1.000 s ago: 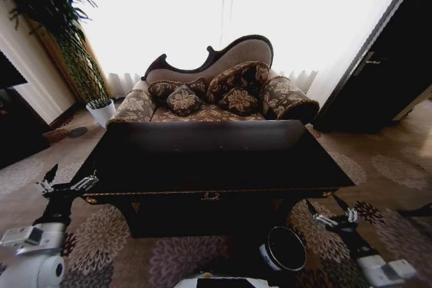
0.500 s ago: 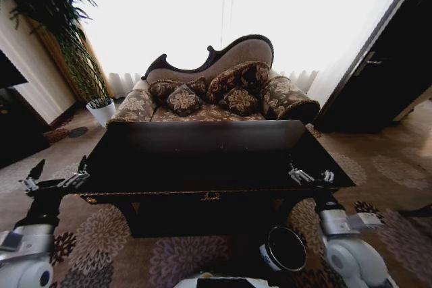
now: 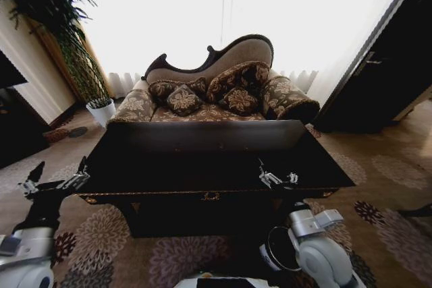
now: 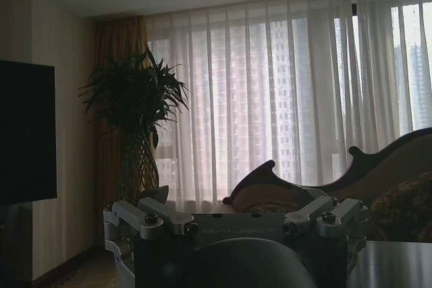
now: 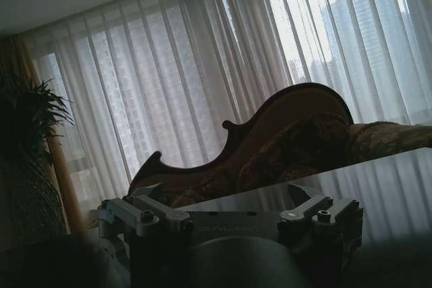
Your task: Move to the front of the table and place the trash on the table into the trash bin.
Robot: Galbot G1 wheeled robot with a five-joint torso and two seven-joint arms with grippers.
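Across the middle of the head view stretches the table [image 3: 202, 160], its glossy black top edged in gold. Over its front edge, right of centre, the right gripper [image 3: 275, 179] hovers with fingers spread wide. At the lower left, the left gripper [image 3: 55, 183] is beside the table's left corner, fingers also wide apart. Bottom centre-right, the trash bin [image 3: 278, 251] stands on the patterned carpet [image 3: 121, 247], partly behind the right arm.
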